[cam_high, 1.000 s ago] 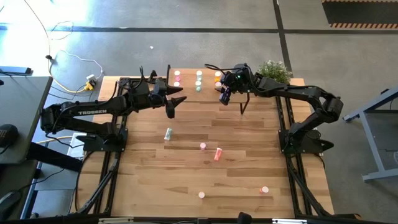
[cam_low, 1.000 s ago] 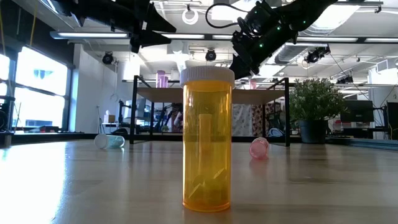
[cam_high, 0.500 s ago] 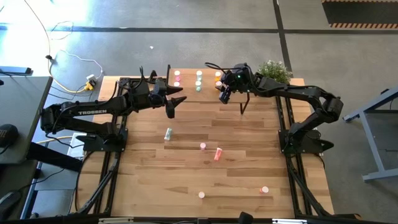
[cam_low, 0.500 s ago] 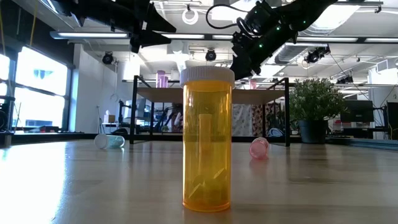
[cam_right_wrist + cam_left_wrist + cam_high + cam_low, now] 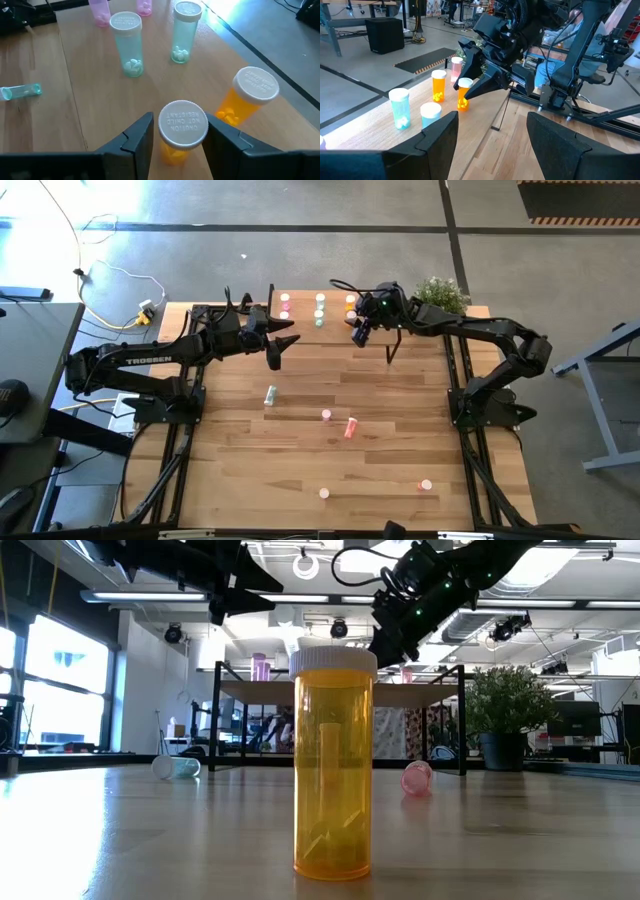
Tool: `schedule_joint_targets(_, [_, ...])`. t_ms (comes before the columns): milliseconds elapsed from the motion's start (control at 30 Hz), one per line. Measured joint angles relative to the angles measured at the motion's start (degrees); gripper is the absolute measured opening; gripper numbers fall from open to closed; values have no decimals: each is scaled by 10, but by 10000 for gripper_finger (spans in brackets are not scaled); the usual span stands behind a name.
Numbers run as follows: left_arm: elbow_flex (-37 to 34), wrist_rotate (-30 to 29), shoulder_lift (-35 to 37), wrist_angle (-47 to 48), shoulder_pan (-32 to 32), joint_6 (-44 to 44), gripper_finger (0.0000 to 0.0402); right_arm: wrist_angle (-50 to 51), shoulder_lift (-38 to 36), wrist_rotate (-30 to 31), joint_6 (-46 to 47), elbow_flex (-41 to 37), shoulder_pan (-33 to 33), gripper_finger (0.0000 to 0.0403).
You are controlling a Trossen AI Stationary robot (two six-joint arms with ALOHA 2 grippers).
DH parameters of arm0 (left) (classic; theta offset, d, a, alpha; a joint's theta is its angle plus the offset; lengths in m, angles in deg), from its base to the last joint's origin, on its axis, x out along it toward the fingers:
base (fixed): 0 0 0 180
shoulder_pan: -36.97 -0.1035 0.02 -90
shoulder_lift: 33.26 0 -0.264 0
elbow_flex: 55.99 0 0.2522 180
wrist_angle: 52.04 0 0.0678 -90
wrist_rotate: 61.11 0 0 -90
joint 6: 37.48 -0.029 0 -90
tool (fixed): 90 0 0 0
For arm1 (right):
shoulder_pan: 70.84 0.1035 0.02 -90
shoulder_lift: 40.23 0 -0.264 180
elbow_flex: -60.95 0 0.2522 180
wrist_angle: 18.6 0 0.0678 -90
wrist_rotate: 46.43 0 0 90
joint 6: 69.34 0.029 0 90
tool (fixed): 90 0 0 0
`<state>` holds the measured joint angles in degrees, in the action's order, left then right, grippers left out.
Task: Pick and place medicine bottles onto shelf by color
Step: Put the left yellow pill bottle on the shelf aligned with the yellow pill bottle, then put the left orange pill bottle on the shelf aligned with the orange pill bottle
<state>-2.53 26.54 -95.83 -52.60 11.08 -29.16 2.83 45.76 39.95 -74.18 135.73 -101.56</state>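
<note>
Two black jointed arms, white TROSSEN lettering on the left arm [image 5: 140,361], looped black cables.

reads "trossen" in white letters along the dark left arm [image 5: 148,361], seen from above. embossed on the white cap [image 5: 183,124] of the orange bottle between the right gripper's fingers: "caution not child resistant". same sort of embossing on the neighbouring orange bottle's cap [image 5: 256,84], too tilted to read.

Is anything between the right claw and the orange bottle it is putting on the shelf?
Nothing visible. The right gripper has its jaws on either side of the orange bottle, which stands upright on the shelf beside another orange bottle.
</note>
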Motion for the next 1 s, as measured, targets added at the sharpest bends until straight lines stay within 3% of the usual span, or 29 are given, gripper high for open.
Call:
schedule_joint_targets(767, [0, 0, 0, 0, 0, -5, 225, -44, -4, 1, 16, 1, 0, 147])
schedule_joint_targets(1000, [0, 2, 0, 2, 0, -4, 225, -58, -51, 1, 31, 2, 1, 147])
